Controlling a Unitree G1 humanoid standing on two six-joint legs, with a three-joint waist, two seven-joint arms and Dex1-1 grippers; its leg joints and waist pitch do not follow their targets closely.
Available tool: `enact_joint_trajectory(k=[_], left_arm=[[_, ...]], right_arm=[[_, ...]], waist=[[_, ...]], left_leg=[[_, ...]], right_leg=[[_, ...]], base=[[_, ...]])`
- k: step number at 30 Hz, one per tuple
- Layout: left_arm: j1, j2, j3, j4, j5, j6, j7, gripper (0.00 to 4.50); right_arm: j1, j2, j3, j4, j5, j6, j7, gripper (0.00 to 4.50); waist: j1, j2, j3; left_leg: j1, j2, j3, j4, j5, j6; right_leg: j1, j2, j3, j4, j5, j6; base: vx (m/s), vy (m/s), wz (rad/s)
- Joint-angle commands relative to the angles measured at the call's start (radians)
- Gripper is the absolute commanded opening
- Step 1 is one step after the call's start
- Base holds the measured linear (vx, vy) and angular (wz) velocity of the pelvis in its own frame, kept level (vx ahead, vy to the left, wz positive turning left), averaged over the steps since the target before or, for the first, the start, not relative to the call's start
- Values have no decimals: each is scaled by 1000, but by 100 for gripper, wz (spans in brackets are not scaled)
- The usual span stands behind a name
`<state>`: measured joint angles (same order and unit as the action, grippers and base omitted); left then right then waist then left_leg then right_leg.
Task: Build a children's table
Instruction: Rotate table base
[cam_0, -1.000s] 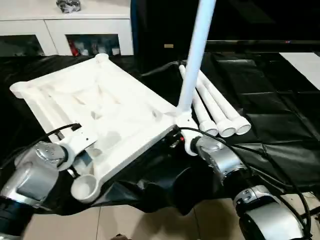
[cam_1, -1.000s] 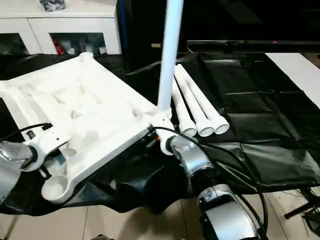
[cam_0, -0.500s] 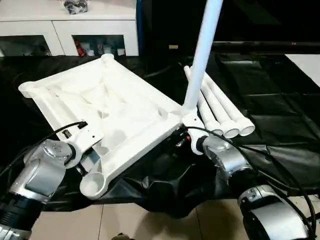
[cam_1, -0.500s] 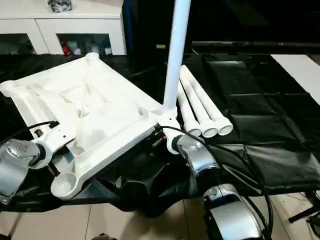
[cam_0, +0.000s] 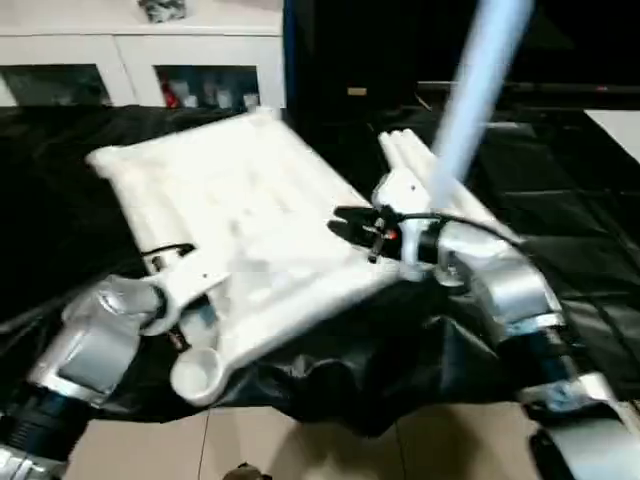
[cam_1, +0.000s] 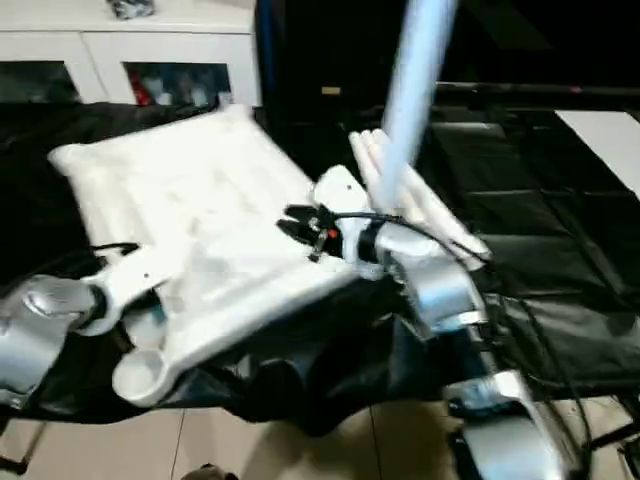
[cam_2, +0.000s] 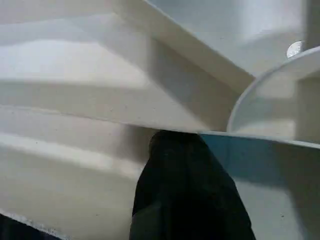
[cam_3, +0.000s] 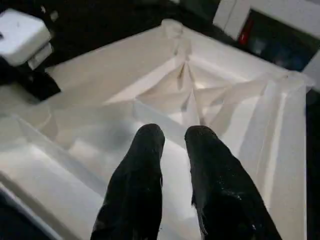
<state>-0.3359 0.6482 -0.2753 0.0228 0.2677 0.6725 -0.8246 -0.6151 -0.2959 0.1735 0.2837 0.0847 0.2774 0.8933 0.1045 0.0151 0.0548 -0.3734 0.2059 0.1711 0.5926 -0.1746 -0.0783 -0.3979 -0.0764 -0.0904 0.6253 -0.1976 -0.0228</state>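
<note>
Now the white table top (cam_0: 260, 230) lies upside down on the black sheet (cam_0: 560, 230), its ribbed underside facing up and one round corner socket (cam_0: 197, 372) lying just inside the sheet's near edge. My left gripper (cam_2: 187, 150) is clenched on the rim of the top beside that socket — in the left wrist view one black finger presses under a thin white wall, with the socket's curved edge just beside it. My right gripper (cam_3: 172, 137) hangs over the ribs on the other side of the top, its two black fingers (cam_3: 145, 150) parted by a narrow gap with nothing between them, grasping nothing. One white leg (cam_0: 480, 80) stands up from the corner near my right wrist, leaning away and blurred. More legs (cam_1: 420, 195) lie side by side on the sheet just behind that corner; how many I cannot tell. Beyond the sheet stands a white cabinet (cam_0: 140, 60) with glass doors.
</note>
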Motion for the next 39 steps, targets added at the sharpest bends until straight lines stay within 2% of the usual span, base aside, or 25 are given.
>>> enact_joint_trajectory(k=[1, 3, 4, 6, 11, 12, 14, 15, 19, 21, 23, 25, 26, 28, 31, 32, 34, 35, 39], left_arm=[[6, -13, -31, -10, -18, -16, -24, 0], [5, -14, -32, -5, -14, -16, -24, 0], [4, -14, -32, -3, -12, -16, -21, 0], [0, -13, -29, 4, -9, -16, -13, 0], [-24, -3, -14, 45, 12, 17, 29, 0], [-28, -2, -12, 50, 16, 30, 35, 0], [-33, -4, -6, 54, 23, 60, 46, 0], [-43, -8, 2, 64, 37, 108, 70, 0], [-56, -16, 13, 74, 52, 164, 101, 0], [-59, -15, 14, 78, 54, 167, 105, 0], [-66, -11, 15, 84, 47, 148, 112, 0], [-66, -11, 15, 84, 47, 148, 112, 0], [-66, -9, 15, 79, 43, 136, 111, 0], [-67, -3, 17, 65, 23, 111, 100, 33], [-69, 13, 10, 39, 12, 125, 68, 33], [-69, 17, 7, 33, 11, 132, 61, 71], [-69, 20, 6, 28, 13, 135, 62, 78], [-72, 26, 4, 25, 14, 134, 60, 103], [-92, 49, -7, 24, 19, 116, 38, 125]], right_arm=[[10, -12, 1, -12, -10, 15, -6, 90], [6, -6, -4, 10, -29, 32, -55, 90], [4, -2, -7, 15, -33, 41, -74, 109], [3, 4, -13, 15, -30, 60, -90, 120], [38, -14, 12, -82, 17, 75, -4, 167], [44, -19, 18, -96, 22, 77, 10, 177], [53, -27, 26, -110, 27, 85, 22, 177], [68, -38, 39, -132, 36, 100, 40, 177], [88, -54, 62, -154, 31, 122, 61, 177], [93, -61, 72, -153, 20, 124, 63, 177], [103, -94, 111, -141, -40, 125, 65, 177], [103, -94, 111, -141, -40, 125, 65, 177], [107, -104, 119, -143, -46, 130, 72, 177], [116, -122, 122, -165, -34, 148, 85, 184], [119, -139, 122, -183, -21, 174, 99, 184], [119, -143, 124, -185, -21, 176, 99, 200], [119, -151, 127, -186, -24, 180, 100, 216], [119, -165, 135, -188, -34, 187, 106, 229], [123, -202, 153, -193, -83, 191, 104, 260]], waist=[[-9, 5, -65], [-13, 4, -64], [-13, 4, -65], [-14, 2, -66], [-13, 8, -65], [-13, 5, -66], [-16, 7, -66], [-19, 6, -65], [-23, 4, -66], [-25, 4, -67], [-27, 3, -67], [-26, 3, -67], [-26, 0, -67], [-25, 0, -67], [-21, 1, -67], [-20, 1, -67], [-20, 1, -66], [-20, 1, -66], [-18, -1, -66]], left_leg=[[13, 22, -6, -70, -211, 13], [13, 21, -7, -69, -206, 8], [14, 21, -7, -69, -204, 7], [15, 21, -7, -69, -197, 8], [15, 22, -7, -69, -211, 13], [13, 22, -9, -69, -204, 14], [14, 22, -9, -69, -207, 12], [14, 22, -8, -69, -209, 11], [11, 19, -10, -68, -199, 16], [10, 20, -10, -65, -188, 18], [10, 19, -9, -65, -185, 21], [11, 19, -8, -64, -188, 21], [10, 19, -8, -64, -189, 24], [11, 20, -9, -63, -190, 28], [13, 22, -9, -64, -182, 29], [13, 23, -8, -64, -186, 28], [12, 22, -8, -64, -184, 27], [12, 22, -8, -64, -181, 27], [12, 21, -8, -63, -183, 25]], right_leg=[[48, -62, 58, -77, -171, -184], [46, -63, 58, -81, -210, -174], [46, -63, 58, -81, -214, -173], [45, -62, 58, -79, -212, -171], [44, -59, 57, -80, -197, -167], [48, -61, 58, -77, -185, -163], [46, -60, 57, -78, -185, -166], [48, -58, 57, -78, -189, -167], [51, -59, 56, -80, -196, -166], [50, -60, 56, -80, -185, -175], [49, -58, 55, -79, -176, -182], [49, -59, 56, -80, -179, -184], [50, -60, 56, -80, -183, -183], [50, -60, 56, -81, -187, -182], [49, -59, 56, -78, -175, -183], [48, -60, 57, -78, -174, -186], [49, -60, 57, -78, -174, -188], [49, -60, 57, -77, -172, -188], [50, -60, 56, -79, -187, -182]], base=[[0, 0, 0], [0, 0, 0], [0, 0, 0], [0, 0, 0], [0, 0, 0], [0, 0, 0], [0, 0, 0], [0, 0, 0], [0, 0, 0], [0, 0, 0], [0, 0, 0], [0, 0, 0], [0, 0, 0], [0, 0, 0], [0, 0, 0], [0, 0, 0], [0, 0, 0], [0, 0, 0], [0, 0, 0]])
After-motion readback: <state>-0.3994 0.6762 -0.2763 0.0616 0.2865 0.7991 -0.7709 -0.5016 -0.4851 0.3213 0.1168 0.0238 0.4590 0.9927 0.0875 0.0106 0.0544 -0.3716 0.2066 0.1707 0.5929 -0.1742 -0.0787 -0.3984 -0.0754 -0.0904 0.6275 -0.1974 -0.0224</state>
